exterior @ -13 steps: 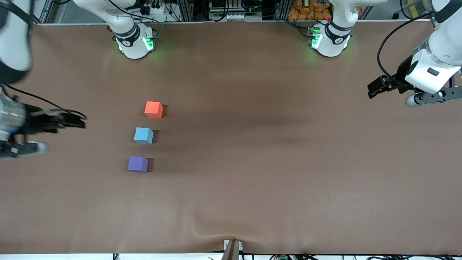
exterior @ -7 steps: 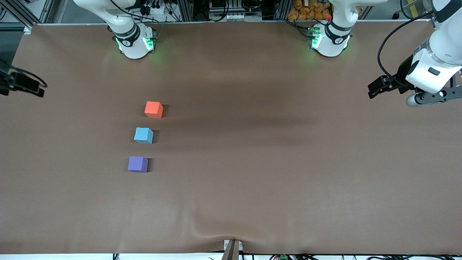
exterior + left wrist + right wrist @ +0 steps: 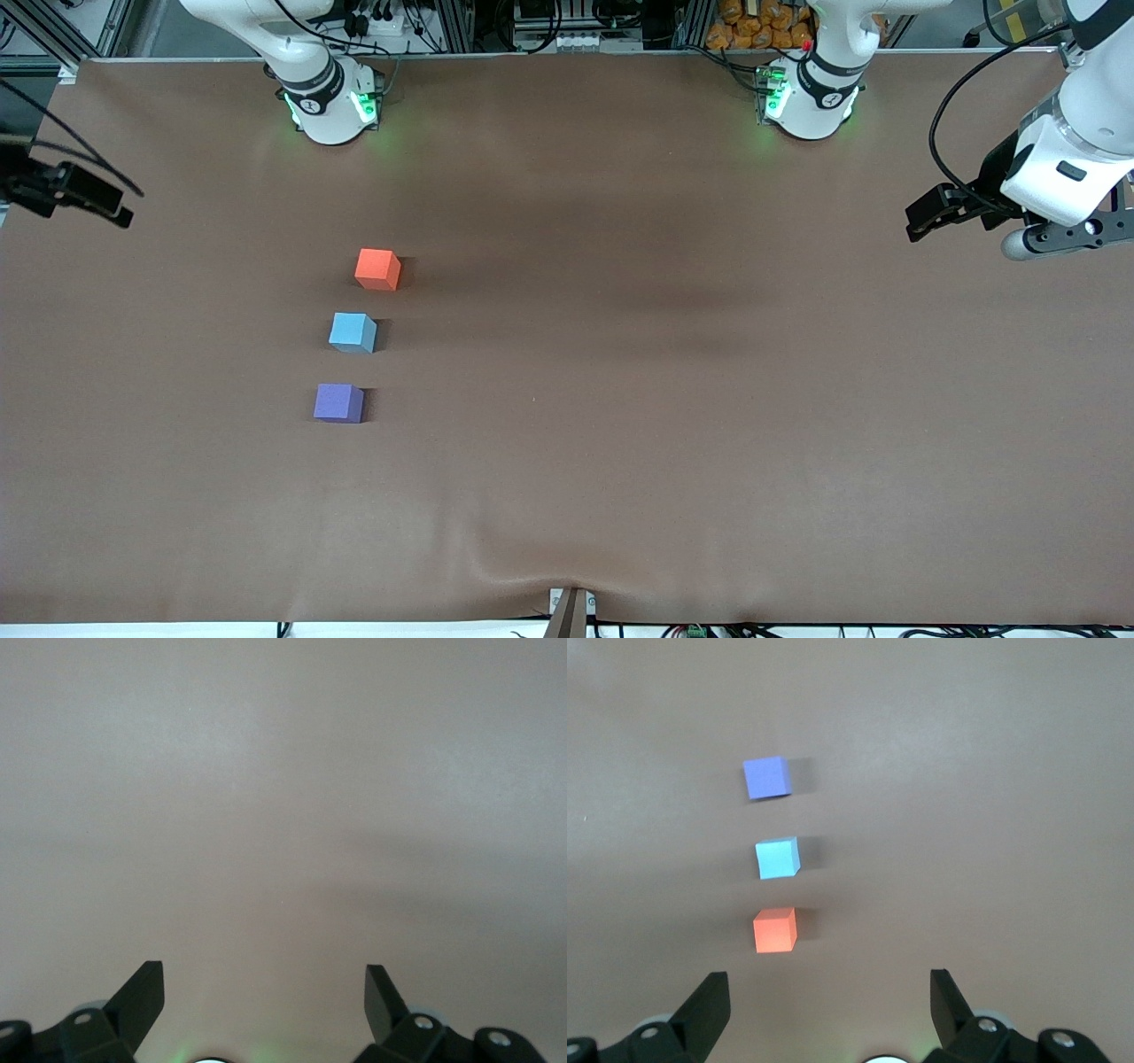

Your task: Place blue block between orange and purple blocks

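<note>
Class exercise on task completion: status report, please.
Left gripper and right gripper open, over table ends. Blue block between orange block and purple block. Nothing obstructing.

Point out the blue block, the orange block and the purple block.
blue block (image 3: 353,332): front view, on its top face.
orange block (image 3: 376,268): front view, on its top face.
purple block (image 3: 337,402): front view, on its top face.

Orange block (image 3: 377,268), sky-blue block (image 3: 353,332), purple block (image 3: 337,402), all plain; brown bench (image 3: 673,372); black tools, white arms.
</note>
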Controlling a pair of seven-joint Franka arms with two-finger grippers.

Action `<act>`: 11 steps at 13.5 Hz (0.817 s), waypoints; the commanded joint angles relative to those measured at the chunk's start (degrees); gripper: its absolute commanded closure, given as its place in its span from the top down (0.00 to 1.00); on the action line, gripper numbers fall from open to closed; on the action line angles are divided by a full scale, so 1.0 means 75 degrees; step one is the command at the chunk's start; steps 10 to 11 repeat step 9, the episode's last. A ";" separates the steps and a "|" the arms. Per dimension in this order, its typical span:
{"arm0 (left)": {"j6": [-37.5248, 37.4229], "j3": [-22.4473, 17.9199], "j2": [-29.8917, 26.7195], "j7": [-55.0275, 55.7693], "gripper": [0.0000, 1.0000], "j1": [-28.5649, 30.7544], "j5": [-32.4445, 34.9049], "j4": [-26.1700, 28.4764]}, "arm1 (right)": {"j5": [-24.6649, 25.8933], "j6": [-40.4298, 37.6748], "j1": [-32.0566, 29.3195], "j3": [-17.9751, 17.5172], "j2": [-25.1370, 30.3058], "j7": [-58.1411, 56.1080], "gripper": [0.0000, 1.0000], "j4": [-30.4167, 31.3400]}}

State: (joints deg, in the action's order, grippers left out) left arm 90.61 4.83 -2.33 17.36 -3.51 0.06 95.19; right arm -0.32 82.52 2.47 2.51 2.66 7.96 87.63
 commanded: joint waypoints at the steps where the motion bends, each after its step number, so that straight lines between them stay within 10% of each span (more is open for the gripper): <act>1: -0.0209 0.0001 -0.0029 -0.0007 1.00 -0.0012 -0.0043 -0.0176 | 0.0195 0.0212 -0.0118 -0.0311 0.0546 0.0193 1.00 0.0573; 11: -0.1019 -0.0023 -0.0147 -0.0030 1.00 0.0023 -0.0055 -0.0715 | 0.0207 0.0071 -0.0165 -0.0276 0.0125 0.0181 1.00 -0.0164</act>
